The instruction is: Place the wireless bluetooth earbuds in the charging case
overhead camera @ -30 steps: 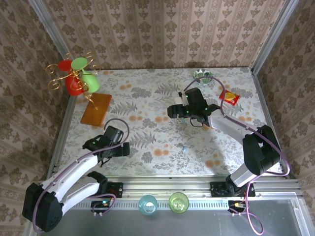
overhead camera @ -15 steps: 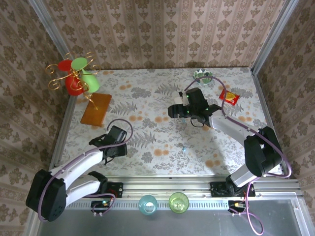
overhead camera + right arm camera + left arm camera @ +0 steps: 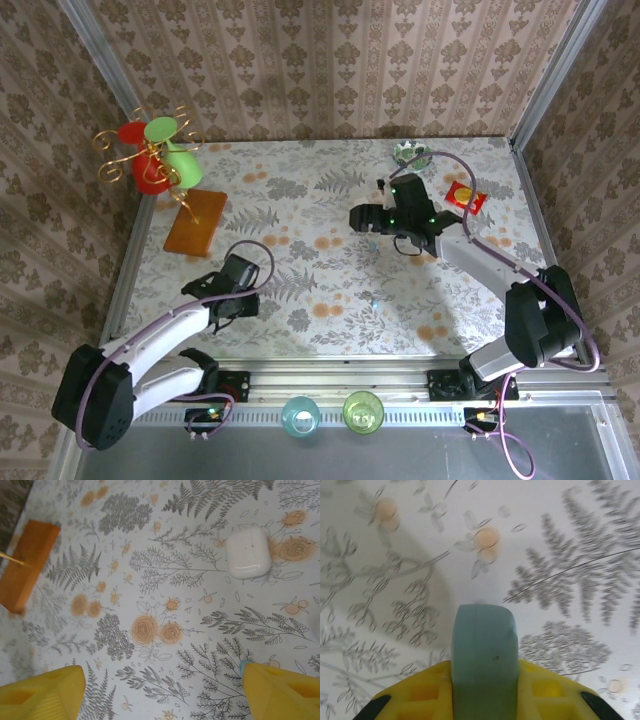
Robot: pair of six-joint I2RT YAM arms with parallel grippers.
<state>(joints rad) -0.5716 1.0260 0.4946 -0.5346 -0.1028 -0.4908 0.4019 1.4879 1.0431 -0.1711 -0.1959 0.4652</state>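
The light blue, rounded charging case (image 3: 485, 635) stands edge-on between the yellow fingers (image 3: 415, 695) of my left gripper (image 3: 485, 666), which is shut on it just above the flowered cloth. From above, the left gripper (image 3: 228, 305) is near the table's front left. My right gripper (image 3: 358, 217) hovers over the middle of the table; its jaws (image 3: 160, 669) stand wide open with only cloth between them. A small light-blue bit (image 3: 243, 666) shows at one fingertip. A tiny pale speck (image 3: 375, 300) on the cloth may be an earbud, too small to tell.
A white rounded pebble-like object (image 3: 248, 553) lies ahead of the right gripper. An orange wooden block (image 3: 195, 222) and a wire stand with red and green cups (image 3: 155, 155) are at the back left. A red-yellow packet (image 3: 466, 199) lies at the back right.
My left gripper went from wide open to shut on the blue case and turned inward a little. The right arm drifted right and back, its jaws narrowing slightly.
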